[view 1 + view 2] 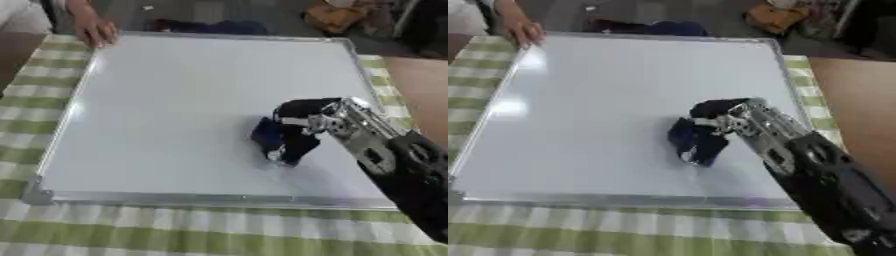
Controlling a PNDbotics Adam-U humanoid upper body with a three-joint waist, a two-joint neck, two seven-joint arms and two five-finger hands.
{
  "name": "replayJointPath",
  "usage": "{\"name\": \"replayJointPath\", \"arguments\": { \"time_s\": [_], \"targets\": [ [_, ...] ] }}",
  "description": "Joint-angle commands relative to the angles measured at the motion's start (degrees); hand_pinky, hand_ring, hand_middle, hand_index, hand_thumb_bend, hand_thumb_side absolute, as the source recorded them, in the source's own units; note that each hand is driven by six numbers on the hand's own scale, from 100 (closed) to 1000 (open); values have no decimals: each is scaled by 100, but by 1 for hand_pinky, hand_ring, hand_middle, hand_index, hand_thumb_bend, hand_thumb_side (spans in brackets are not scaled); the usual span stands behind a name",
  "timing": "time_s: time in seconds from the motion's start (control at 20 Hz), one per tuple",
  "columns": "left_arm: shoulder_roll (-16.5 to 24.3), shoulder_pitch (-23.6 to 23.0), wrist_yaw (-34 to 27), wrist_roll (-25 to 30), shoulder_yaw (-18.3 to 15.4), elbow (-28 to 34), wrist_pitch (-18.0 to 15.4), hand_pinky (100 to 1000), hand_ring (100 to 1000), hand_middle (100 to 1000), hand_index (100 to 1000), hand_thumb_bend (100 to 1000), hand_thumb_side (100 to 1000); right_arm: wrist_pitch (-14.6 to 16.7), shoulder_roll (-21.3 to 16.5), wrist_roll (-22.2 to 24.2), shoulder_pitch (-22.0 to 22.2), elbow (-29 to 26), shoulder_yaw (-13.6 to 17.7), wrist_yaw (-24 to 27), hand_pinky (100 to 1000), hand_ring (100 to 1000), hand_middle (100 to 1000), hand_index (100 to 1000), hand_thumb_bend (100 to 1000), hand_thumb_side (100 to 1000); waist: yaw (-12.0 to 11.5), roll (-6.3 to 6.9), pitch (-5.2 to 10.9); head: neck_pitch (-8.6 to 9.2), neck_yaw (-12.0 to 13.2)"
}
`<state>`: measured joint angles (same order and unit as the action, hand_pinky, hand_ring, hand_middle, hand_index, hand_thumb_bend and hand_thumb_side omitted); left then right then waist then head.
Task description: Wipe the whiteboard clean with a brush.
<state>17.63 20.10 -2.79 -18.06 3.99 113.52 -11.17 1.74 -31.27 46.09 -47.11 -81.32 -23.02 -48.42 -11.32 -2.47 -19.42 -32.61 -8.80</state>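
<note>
A large whiteboard [175,100] with a silver frame lies flat on the checked tablecloth; its surface looks blank white. My right hand [297,122] comes in from the lower right and sits over the board's lower right area, fingers curled round a dark blue brush [265,134] pressed against the board. A person's bare hand [94,31] rests on the board's far left corner. My left hand shows in neither view.
A green and white checked tablecloth [175,225] covers the table around the board. Beyond the far edge lie a dark blue object [210,26] and a yellowish bag [337,16] on the floor. Bare brown table shows at right [424,95].
</note>
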Motion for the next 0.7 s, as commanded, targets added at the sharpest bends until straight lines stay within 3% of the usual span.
{"name": "replayJointPath", "arguments": {
  "time_s": [0.05,0.7],
  "targets": [
    [59,31,-15,16,-13,107,4,635,797,781,684,169,1000,45,47,1,-173,-87,-10,-72,537,640,387,624,100,629,-13,20,139,-1,-45],
    [54,41,-26,28,-3,107,6,635,797,781,683,169,1000,442,261,65,-451,-148,-277,-159,554,660,406,636,100,605,-85,-1,128,11,-117]
  ]
}}
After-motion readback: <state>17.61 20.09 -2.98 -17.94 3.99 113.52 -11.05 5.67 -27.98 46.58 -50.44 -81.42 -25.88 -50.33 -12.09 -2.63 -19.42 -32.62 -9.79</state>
